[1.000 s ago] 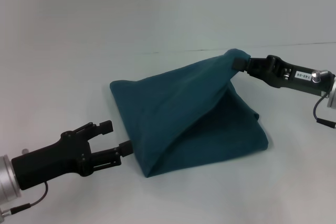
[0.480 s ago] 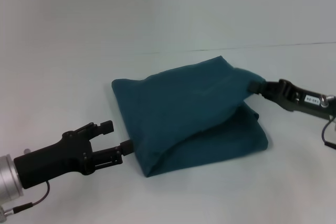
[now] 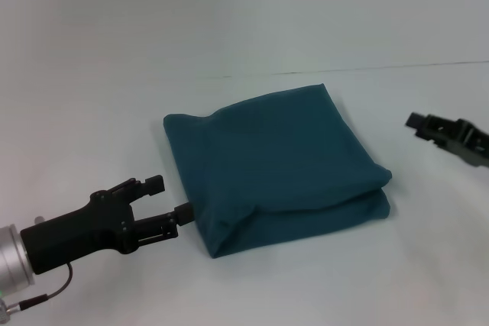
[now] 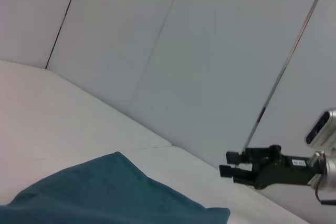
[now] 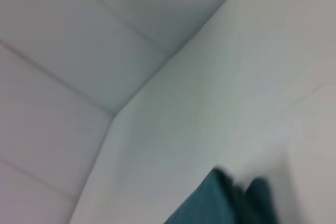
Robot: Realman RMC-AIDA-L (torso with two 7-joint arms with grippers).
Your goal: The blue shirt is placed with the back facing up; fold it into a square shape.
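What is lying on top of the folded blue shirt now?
Nothing lies on top of the blue shirt: its upper layer is bare, and both the left gripper and the right gripper are beside it. Its inner folded layers are covered.

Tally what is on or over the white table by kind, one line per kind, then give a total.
Blue shirt, folded in a rough square on the table: 1
Grippers: 2, the left gripper at the shirt's near left edge and the right gripper clear of the shirt on its right
Total: 3
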